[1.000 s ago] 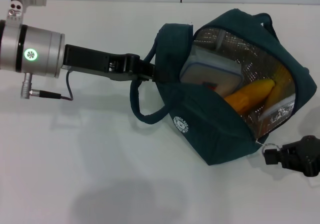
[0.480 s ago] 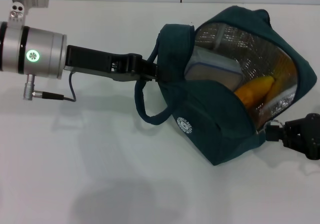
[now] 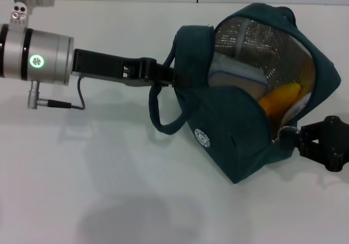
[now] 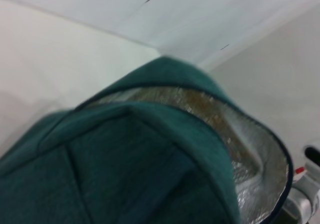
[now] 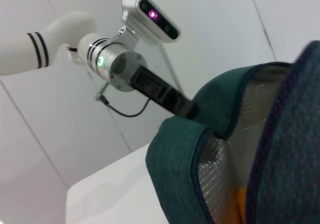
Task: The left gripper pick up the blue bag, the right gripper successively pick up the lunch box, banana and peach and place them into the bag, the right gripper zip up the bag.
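**Two claws on one bag, zip pull in the right gripper**

Where the zipper line meets the bag's near right corner, the right gripper [image 3: 288, 138] is clenched on the ring of the zip pull, its black fingers pinched together against the fabric; the ring shows at their tips. Its arm reaches in low from the right edge of the head view, roughly level with the table [image 3: 82, 173].

One blue bag [image 3: 229, 140] stands upright, its mouth gaping toward the right gripper and showing the silver foil lining. Inside, one lunch box [image 3: 237, 76] sits toward the back of the opening, and one banana [image 3: 279, 101] lies beside it, nearer the right gripper, partly covered by the front wall of the bag. Two looped handles show: one hangs in a curve on the left side, the other peeks over the top rear.

On the far side of the bag, the left gripper [image 3: 166, 76] is opening at the bag's left rim near the handle. Its arm stretches straight and nearly horizontal from the left, silver wrist lit green, a thin cable hanging beneath it.
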Available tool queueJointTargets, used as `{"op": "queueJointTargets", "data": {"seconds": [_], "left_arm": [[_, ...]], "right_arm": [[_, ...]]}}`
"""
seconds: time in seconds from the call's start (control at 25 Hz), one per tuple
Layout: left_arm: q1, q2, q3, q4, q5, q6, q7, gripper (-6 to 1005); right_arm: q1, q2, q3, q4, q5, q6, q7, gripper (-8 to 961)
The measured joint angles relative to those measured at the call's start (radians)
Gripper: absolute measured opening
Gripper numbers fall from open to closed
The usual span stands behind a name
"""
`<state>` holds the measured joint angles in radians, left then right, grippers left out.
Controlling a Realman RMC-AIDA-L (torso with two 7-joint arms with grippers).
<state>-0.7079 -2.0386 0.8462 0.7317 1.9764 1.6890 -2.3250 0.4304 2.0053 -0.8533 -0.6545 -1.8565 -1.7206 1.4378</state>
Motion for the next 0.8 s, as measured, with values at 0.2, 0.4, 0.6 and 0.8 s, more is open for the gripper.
{"op": "queueJointTargets", "data": {"seconds": [0.2, 0.4, 0.6, 0.8], "left_arm": [[0.009, 0.000, -0.003, 0.000, -0.070, -0.002, 0.074, 137], [0.040, 0.011, -0.050, 0.000, -0.167, -0.010, 0.189, 376], [0.062, 0.025, -0.131, -0.008, -0.172, -0.012, 0.273, 395], [0.080, 0.020, -0.136, -0.042, -0.191, 0.044, 0.372, 396]], "right_arm": [[0.025, 0.001, -0.023, 0.005, -0.008, -0.024, 0.007, 30], [0.026, -0.011, -0.034, -0.004, -0.008, -0.015, 0.016, 30], [0.038, -0.017, -0.032, -0.005, -0.002, -0.028, 0.011, 31], [0.101, -0.016, -0.057, -0.008, -0.018, -0.036, 0.017, 32]]}}
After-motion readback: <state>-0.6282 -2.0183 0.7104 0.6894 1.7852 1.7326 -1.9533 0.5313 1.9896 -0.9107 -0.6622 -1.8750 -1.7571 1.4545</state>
